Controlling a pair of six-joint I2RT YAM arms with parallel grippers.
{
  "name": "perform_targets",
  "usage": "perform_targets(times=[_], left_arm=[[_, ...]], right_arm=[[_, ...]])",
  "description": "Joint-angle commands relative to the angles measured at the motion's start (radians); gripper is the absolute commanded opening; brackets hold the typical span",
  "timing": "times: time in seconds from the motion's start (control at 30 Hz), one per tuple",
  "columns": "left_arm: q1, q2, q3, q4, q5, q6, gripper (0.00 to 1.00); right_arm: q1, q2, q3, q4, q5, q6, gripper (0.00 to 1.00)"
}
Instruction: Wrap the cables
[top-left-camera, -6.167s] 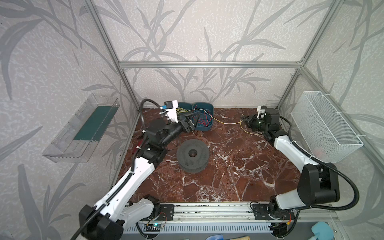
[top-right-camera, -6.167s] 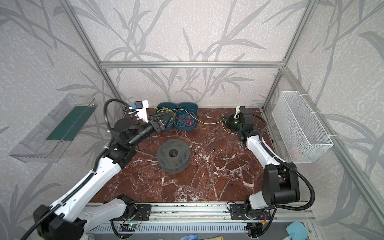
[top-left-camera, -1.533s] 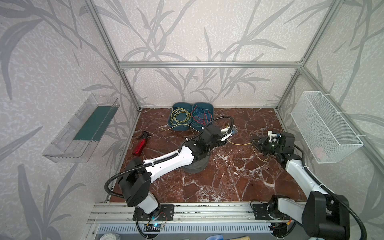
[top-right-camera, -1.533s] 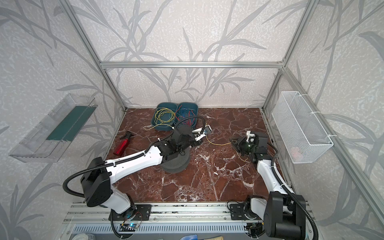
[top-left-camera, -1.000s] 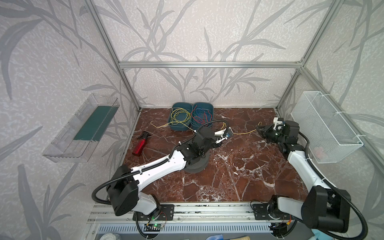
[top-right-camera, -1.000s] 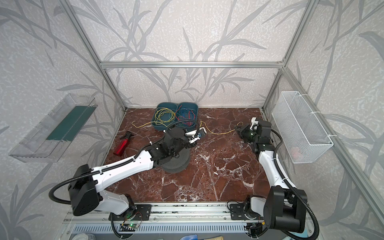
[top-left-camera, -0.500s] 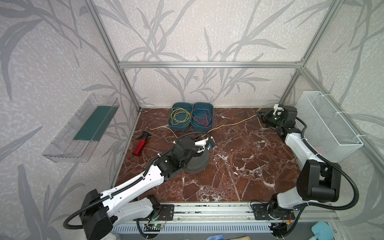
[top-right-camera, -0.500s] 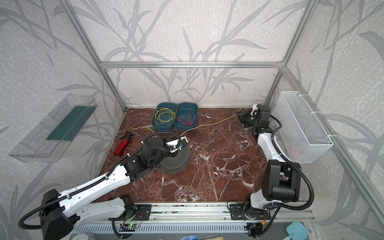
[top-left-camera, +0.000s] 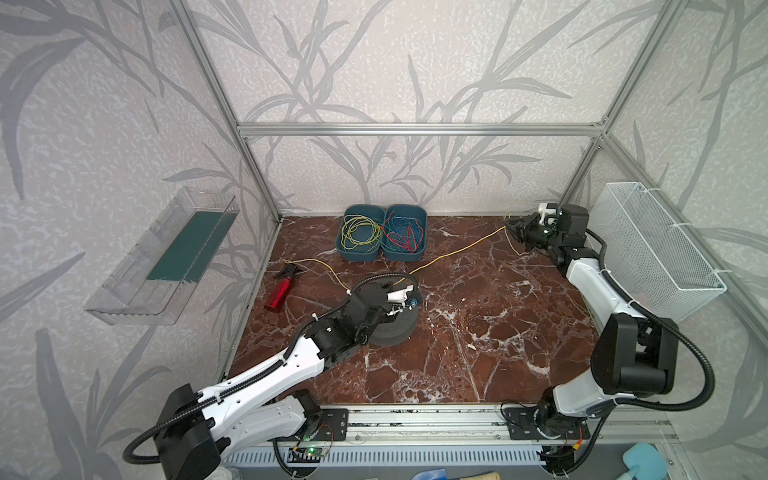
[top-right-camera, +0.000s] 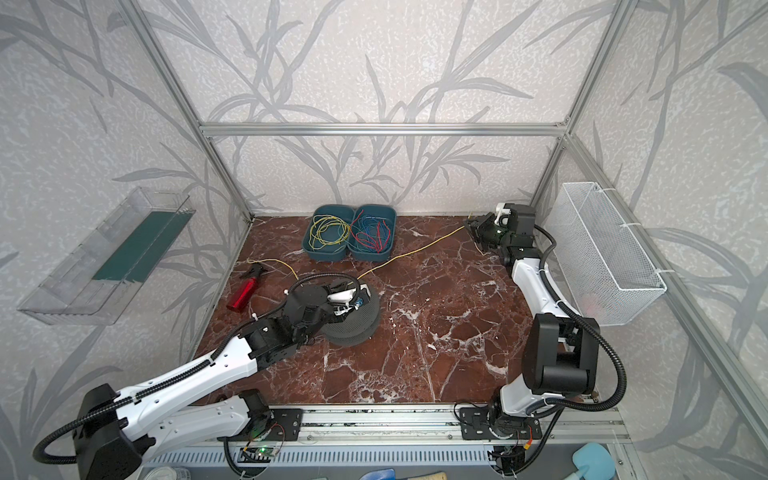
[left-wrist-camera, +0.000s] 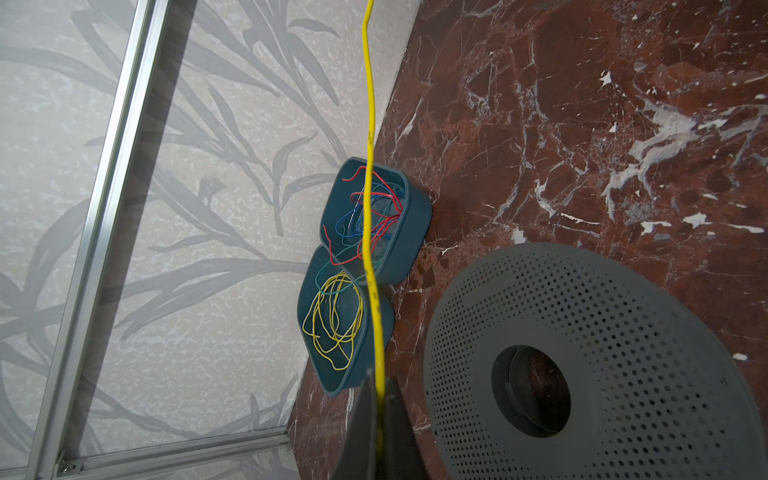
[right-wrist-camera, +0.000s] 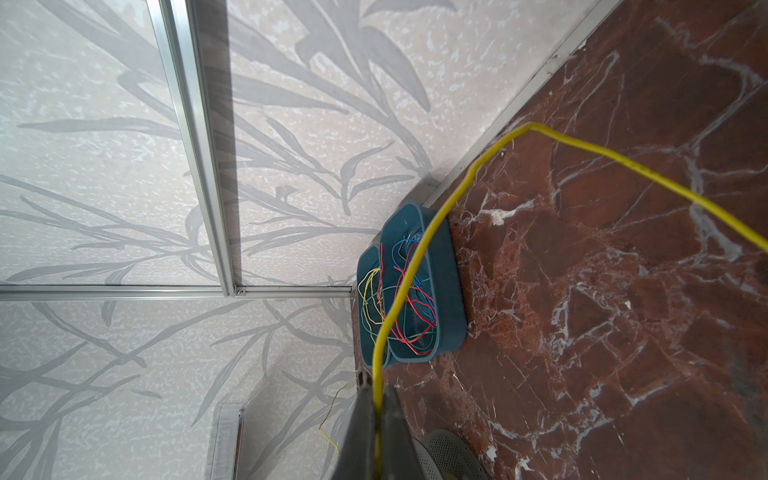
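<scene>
Gripping the yellow cable (top-left-camera: 457, 249) with both grippers shut tight on it: my left gripper (left-wrist-camera: 376, 390) pinches it by the grey perforated spool (left-wrist-camera: 623, 332), my right gripper (right-wrist-camera: 376, 401) near the back right corner, the cable stretched nearly straight between them.

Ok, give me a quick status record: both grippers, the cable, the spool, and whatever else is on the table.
left gripper: jaws shut on yellow cable, over grey spool
right gripper: jaws shut on same cable, near far right corner
cable span: nearly straight between the grippers
cable tail: runs from left gripper to beside red spray bottle
spool: no turns visible on it
teal bins: one holds yellow wires, one red and blue wires
</scene>
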Motion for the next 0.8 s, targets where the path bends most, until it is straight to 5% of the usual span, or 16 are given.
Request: perform_targets(times=[0.0, 0.07, 0.2, 0.43, 0.77], left_arm=[[0.033, -0.025, -0.033, -0.128, -0.146, 0.034, 0.02], [0.032, -0.018, -0.002, -0.137, -0.123, -0.002, 0.38], [0.007, 0.011, 0.099, -0.189, -0.099, -0.039, 0.62], [-0.070, 0.132, 0.358, -0.269, -0.061, -0.028, 0.73], [-0.169, 0.505, 0.678, -0.198, 0.025, 0.039, 0.79]], right_arm=[[-0.058, -0.016, 0.046, 0.070, 0.163, -0.024, 0.00], [-0.036, -0.034, 0.037, 0.063, 0.159, -0.040, 0.00], [0.014, -0.066, 0.002, 0.054, 0.158, -0.065, 0.00], [0.110, -0.114, -0.071, 0.057, 0.161, -0.079, 0.00], [0.207, -0.191, -0.084, -0.006, 0.207, -0.130, 0.00]])
